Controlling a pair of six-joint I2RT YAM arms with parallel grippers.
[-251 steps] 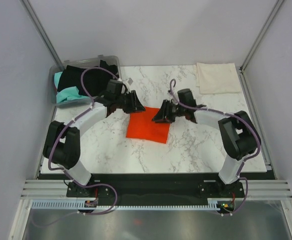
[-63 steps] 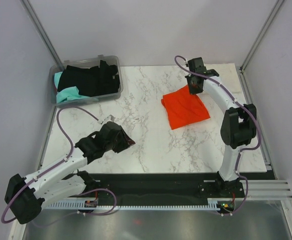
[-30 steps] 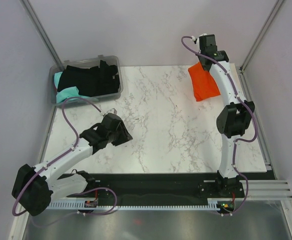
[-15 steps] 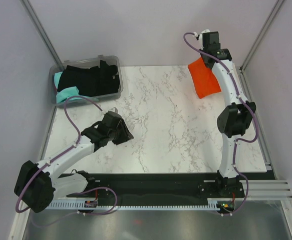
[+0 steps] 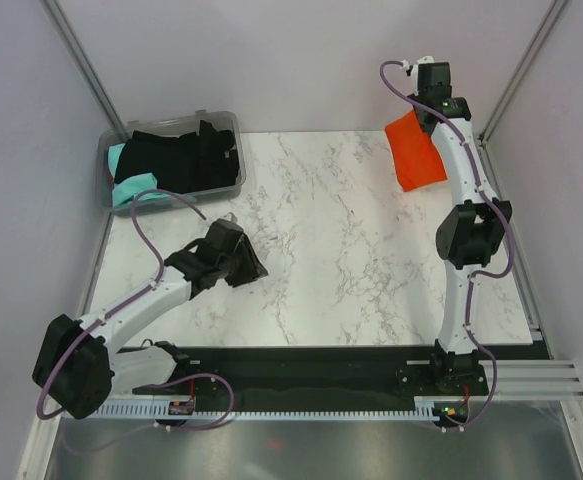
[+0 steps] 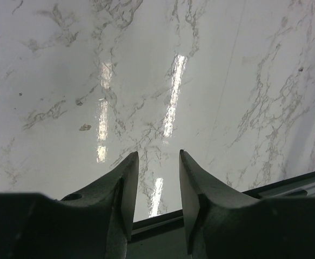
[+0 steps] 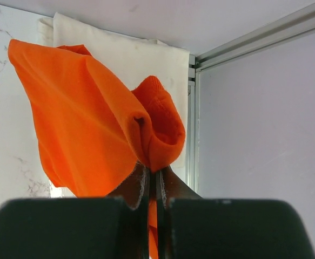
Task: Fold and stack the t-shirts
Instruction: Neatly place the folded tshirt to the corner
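From above, the right gripper (image 5: 429, 112) hangs over the counter's (image 5: 331, 240) far right corner, with the orange-red t-shirt (image 5: 416, 155) dangling from it. The left gripper (image 5: 247, 268) hovers over the left-middle of the counter (nothing in it). Black t-shirts (image 5: 186, 155) and a teal one (image 5: 131, 190) fill the bin (image 5: 171, 119) by the far left corner. The left wrist view shows its fingers slightly spread over bare marble. In the right wrist view the fingers are pressed together, pinching the orange-red cloth above a cream-white t-shirt (image 7: 135, 59) lying flat in that corner.

Bunched orange-red t-shirt (image 7: 87, 124) pinched in the right tool (image 7: 153, 181), cream-white t-shirt (image 7: 135, 59) flat beneath, marble table (image 7: 6, 145) at left.
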